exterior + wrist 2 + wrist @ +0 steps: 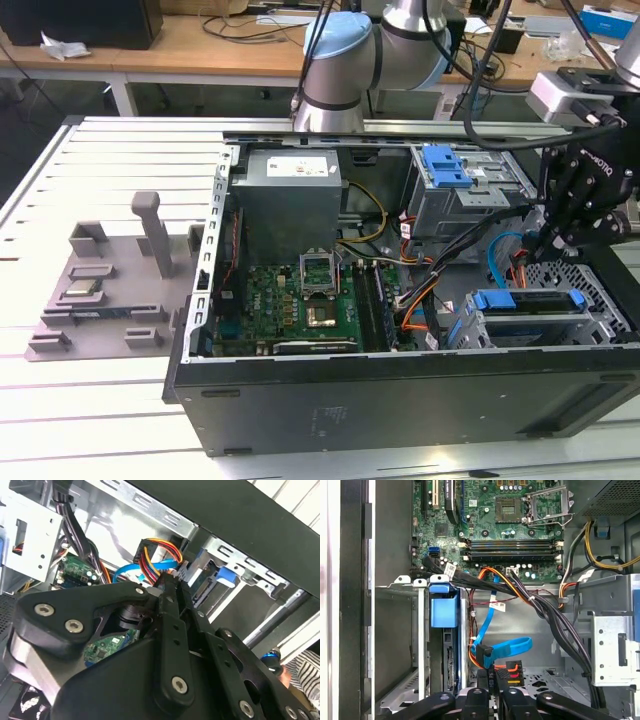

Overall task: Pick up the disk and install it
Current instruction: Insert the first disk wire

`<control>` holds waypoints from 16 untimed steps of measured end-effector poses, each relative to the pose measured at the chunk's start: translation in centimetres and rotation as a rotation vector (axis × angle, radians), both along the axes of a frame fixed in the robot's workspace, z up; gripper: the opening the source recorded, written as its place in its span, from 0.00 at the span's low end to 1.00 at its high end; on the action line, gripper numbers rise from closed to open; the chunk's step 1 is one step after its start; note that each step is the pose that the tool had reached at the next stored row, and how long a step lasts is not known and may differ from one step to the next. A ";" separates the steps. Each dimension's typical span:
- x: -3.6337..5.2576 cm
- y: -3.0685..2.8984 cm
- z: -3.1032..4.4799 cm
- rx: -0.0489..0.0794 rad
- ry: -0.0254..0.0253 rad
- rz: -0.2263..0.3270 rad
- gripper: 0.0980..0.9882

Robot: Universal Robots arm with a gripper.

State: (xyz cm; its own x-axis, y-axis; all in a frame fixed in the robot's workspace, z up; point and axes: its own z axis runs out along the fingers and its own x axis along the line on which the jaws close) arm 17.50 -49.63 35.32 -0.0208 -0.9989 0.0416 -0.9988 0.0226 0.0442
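Over the drive cage (pixel 603 318) at the exterior view's right, inside the open computer case (pixel 400 400), the gripper (pixel 551 240) hangs with its 2 fingers (pixel 485 682) drawn together and something small clamped between them. In both wrist views the tips sit at a black plug (pixel 511 670) on red and orange wires, next to the looped blue cable (pixel 506 647); whether they hold the plug itself or its wires I cannot tell.

The disk (pixel 530 303) is apart from the gripper. It lies in the cage, its blue carrier (pixel 443 611) showing at the cage mouth in the first wrist view, with the drive body standing on edge below it.

By my reading, the carrying is done and the work now is about seating and connection. Doing that well means keeping the tips clear of the loose wires, since a snagged cable could drag the drive askew. Pressure should run straight along the cage rails, not sideways against the carrier. The motherboard (pixel 510 510) is well apart and at little risk.
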 end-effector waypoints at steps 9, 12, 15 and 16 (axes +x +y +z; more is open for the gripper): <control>0.01 -3.21 -0.19 0.000 0.0000 0.000 0.09; 0.26 -3.22 -0.88 0.000 0.0000 0.000 0.09; 0.33 -3.22 -1.17 0.000 -0.0001 0.000 0.09; 0.35 -3.23 -1.25 0.000 0.0002 0.000 0.09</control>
State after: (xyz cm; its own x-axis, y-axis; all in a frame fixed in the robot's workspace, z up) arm 17.85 -52.86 34.07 -0.0208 -0.9989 0.0417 -0.9988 0.0227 0.0444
